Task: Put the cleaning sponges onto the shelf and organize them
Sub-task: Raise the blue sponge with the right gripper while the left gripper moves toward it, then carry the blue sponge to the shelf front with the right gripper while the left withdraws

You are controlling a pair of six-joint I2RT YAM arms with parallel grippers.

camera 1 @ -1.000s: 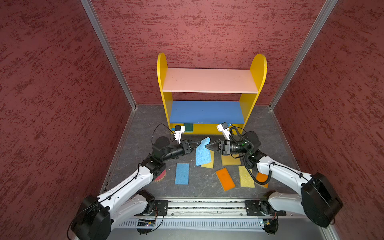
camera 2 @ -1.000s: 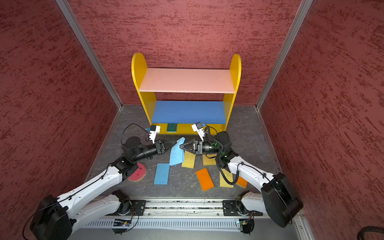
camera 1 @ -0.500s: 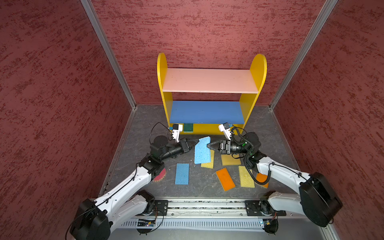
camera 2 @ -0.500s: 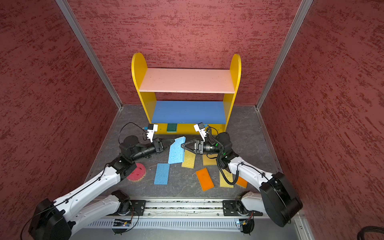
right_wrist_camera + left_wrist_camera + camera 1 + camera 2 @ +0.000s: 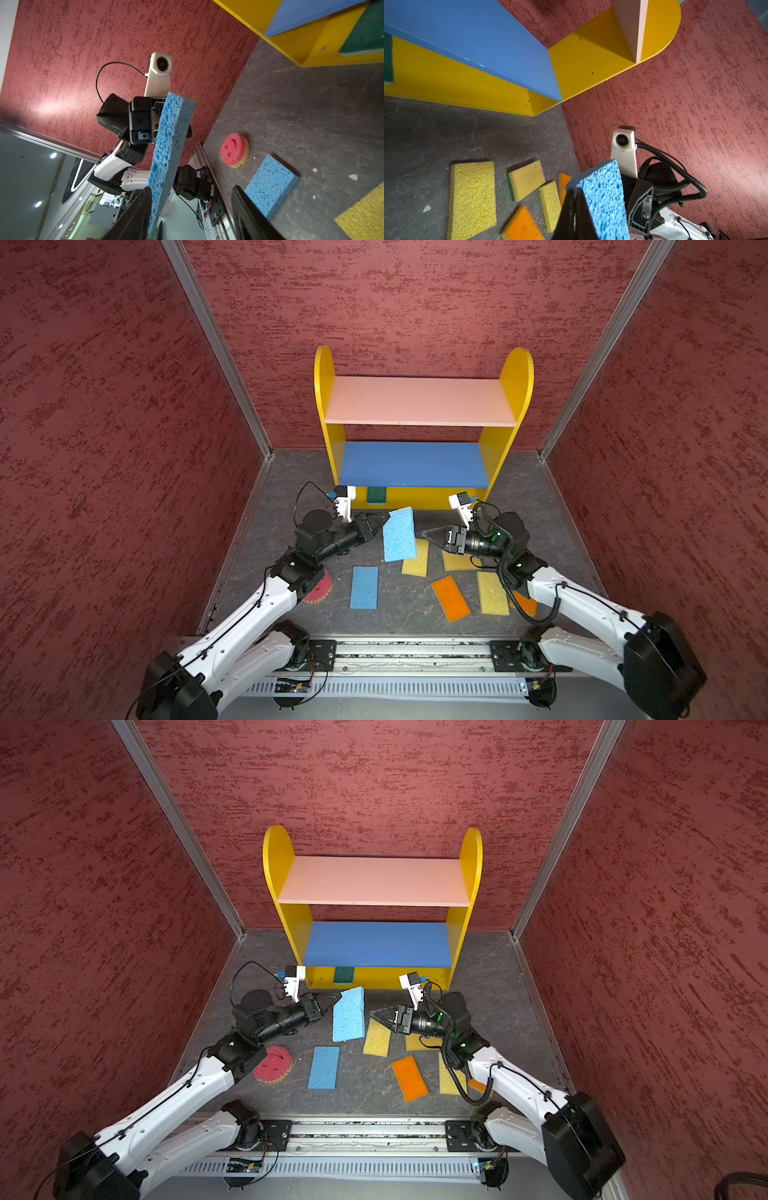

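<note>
Slip risk for blue sponge (image 5: 399,535).
Pinched by one edge in closed left gripper (image 5: 385,516); perhaps brushed by spread, empty right gripper (image 5: 424,535), enough to twist it loose.

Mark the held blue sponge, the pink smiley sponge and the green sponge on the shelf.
held blue sponge (image 5: 399,535): in a top view, middle of its broad face.
pink smiley sponge (image 5: 274,1064): in a top view, middle of its pink face.
green sponge (image 5: 343,975): in a top view, middle of its green top.
</note>
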